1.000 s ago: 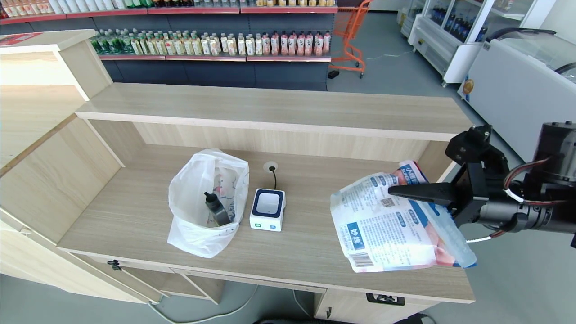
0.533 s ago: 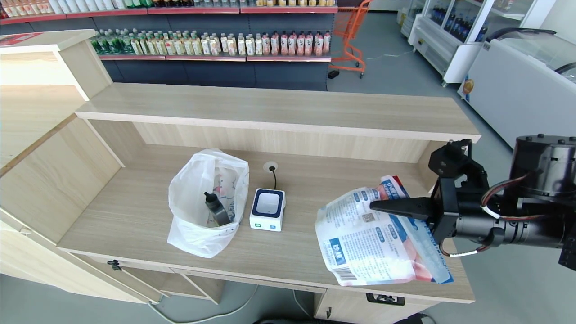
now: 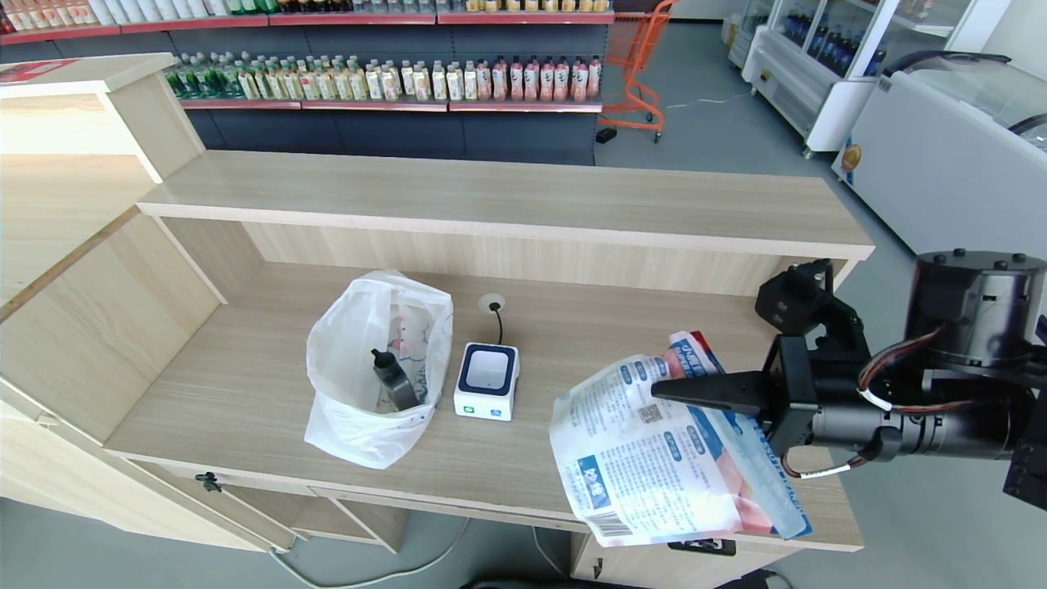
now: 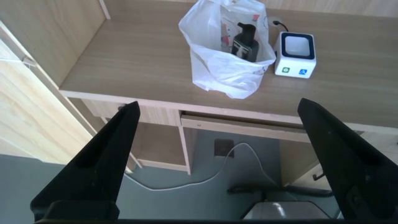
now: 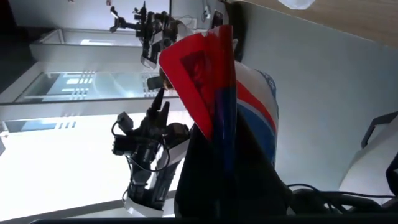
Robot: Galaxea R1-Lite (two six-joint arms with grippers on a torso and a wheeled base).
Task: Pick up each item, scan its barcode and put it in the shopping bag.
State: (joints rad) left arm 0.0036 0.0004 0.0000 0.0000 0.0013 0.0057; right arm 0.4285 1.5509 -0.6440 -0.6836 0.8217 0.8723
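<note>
While the right gripper (image 3: 677, 393) is clamped on the top edge of a printed food packet (image 3: 646, 466), the packet hangs from it over the right front part of the wooden counter (image 3: 245, 384). One dark finger lies across the packet's printed face, pointing toward the robot's left; the other is hidden behind the packet. From the fingers the packet spreads downward and to the left, its back panel facing the head camera, with a barcode (image 3: 609, 525) at its lowest corner. That corner overlaps the counter's front edge in the head view — whether it touches the wood cannot be told. The right wrist view shows the packet's red and blue sealed edge pinched between the dark fingers, running straight out from the wrist.

Well to the left of the packet stands the small white scanner (image 3: 487, 380) with its dark-framed window facing up, its black cable (image 3: 497, 321) running back to a hole in the counter. Just beside the scanner, on its far side from the packet, sits the white plastic shopping bag (image 3: 360, 384), mouth open, with a dark bottle (image 3: 393, 380) upright inside.

The left gripper (image 4: 219, 104) hangs well above the height of the counter top — its two dark fingers spread wide apart, framing the bag and scanner on the counter top.
</note>
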